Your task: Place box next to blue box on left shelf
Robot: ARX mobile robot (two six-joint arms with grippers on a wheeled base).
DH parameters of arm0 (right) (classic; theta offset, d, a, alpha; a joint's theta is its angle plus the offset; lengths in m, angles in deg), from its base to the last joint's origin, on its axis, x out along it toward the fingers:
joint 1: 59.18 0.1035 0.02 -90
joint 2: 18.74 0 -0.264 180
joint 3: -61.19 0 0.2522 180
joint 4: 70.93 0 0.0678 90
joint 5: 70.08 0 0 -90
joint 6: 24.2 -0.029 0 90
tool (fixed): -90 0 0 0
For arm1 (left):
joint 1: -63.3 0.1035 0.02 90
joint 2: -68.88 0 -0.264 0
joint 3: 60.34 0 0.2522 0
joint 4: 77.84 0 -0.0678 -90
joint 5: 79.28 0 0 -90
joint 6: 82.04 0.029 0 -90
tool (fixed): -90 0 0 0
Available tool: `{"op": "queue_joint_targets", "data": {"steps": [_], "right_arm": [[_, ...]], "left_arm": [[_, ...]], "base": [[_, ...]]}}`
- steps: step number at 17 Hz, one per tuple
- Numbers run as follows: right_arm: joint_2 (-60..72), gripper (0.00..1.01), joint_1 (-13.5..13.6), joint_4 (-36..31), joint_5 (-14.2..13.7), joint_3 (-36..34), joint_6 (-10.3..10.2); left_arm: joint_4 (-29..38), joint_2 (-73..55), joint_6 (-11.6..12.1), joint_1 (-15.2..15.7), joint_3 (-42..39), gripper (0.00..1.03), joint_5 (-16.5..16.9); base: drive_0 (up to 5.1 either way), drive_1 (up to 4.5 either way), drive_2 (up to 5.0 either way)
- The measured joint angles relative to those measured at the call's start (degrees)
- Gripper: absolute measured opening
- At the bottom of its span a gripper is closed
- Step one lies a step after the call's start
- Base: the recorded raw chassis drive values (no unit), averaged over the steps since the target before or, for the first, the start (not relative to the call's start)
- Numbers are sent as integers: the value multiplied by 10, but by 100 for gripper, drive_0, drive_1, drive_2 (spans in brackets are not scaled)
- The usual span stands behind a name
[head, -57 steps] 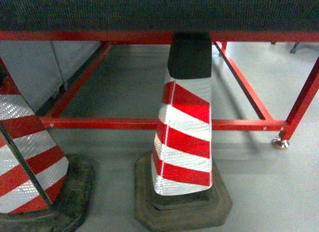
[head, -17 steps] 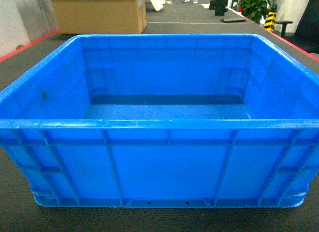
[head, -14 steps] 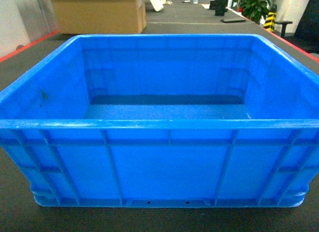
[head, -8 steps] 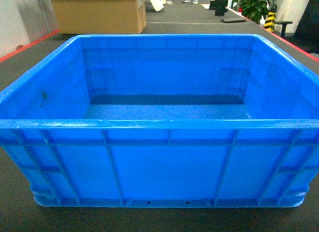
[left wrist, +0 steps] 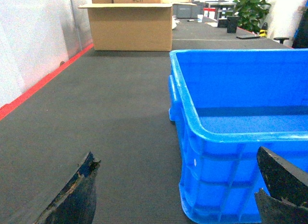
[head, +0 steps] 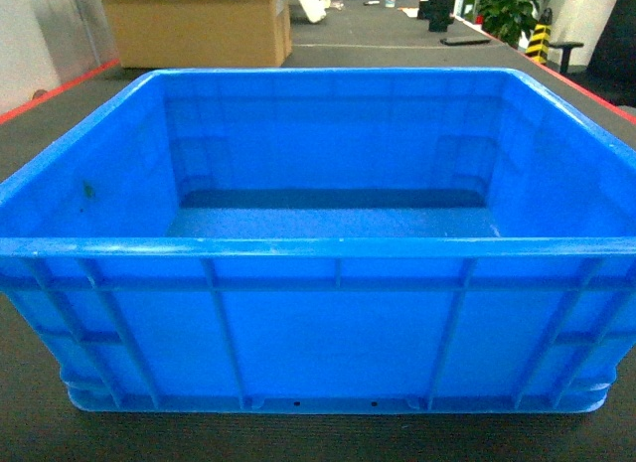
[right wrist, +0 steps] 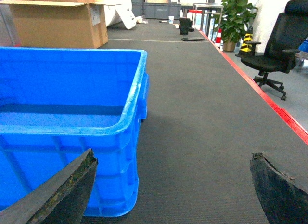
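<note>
from the head camera i can't see either arm; the box (head: 318,243) fills nearly the whole view and hides the near surface, and its upper front corners run off to both sides. no shelf or second blue box shows in any of my views.

on the left, the left wrist camera shows only the tips of the left gripper (left wrist: 175,197): one worn dark finger (left wrist: 77,197) low at the left over the dark mat (left wrist: 106,118), the other at the lower right, in front of the box's near wall. the jaws stand spread wide, with the box's left front corner between them in this view; i can't tell whether either tip touches the plastic. the rest of the arm is out of frame. a cardboard box (left wrist: 132,26) stands far back on the mat, its top cut off.

the box sits flat and upright on the mat, right in front of me, empty inside.

on the right, the right gripper (right wrist: 173,195) also shows only its tips: one finger (right wrist: 62,197) low at the left in front of the box's wall, the other at the lower right over the mat. the jaws are spread wide with nothing gripped. farther right, beyond a red line (right wrist: 269,96), stands a black office chair (right wrist: 279,41), with a plant (right wrist: 233,17) behind.
</note>
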State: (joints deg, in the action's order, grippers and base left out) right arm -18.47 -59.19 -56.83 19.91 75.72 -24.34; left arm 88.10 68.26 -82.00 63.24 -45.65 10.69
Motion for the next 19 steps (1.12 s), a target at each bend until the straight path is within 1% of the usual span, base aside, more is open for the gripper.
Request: {"op": "queue_joint_targets", "data": {"steps": [9,10,11,12,13,14,15,17,18,19], "right_arm": [[0,98,0,0,0,0,0],[7,98,8,31,-24,6,-6],[96,98,70,119,-159,44,-31],[181,98,86,44,-165,89,-45],[244,98,90,-3,-150,134,-40],[311,98,103,-32,-133,188,-37],[368,98,113,-28,-114,239,-37],[518,98,112,-13,-77,344,-37],[589,98,110,-14,-74,380,-37],[669,98,104,-25,-74,410,-38]], "left_arm": [[0,0,0,0,0,98,0],[-49,-16,-5,-28,12,98,-66],[-70,-79,-15,-73,29,98,-196],[10,-176,-32,-58,79,98,-179],[49,-238,-34,-44,113,98,-153],[88,-319,-39,-36,163,98,-132],[93,-399,-46,-37,223,98,-118],[88,-549,-55,-53,330,98,-103],[76,-630,-61,-59,383,98,-104],[68,-692,-61,-65,422,98,-109]], "base": [[0,0,0],[0,0,0],[0,0,0],[0,0,0],[0,0,0],[0,0,0],[0,0,0],[0,0,0],[0,0,0],[0,0,0]]}}
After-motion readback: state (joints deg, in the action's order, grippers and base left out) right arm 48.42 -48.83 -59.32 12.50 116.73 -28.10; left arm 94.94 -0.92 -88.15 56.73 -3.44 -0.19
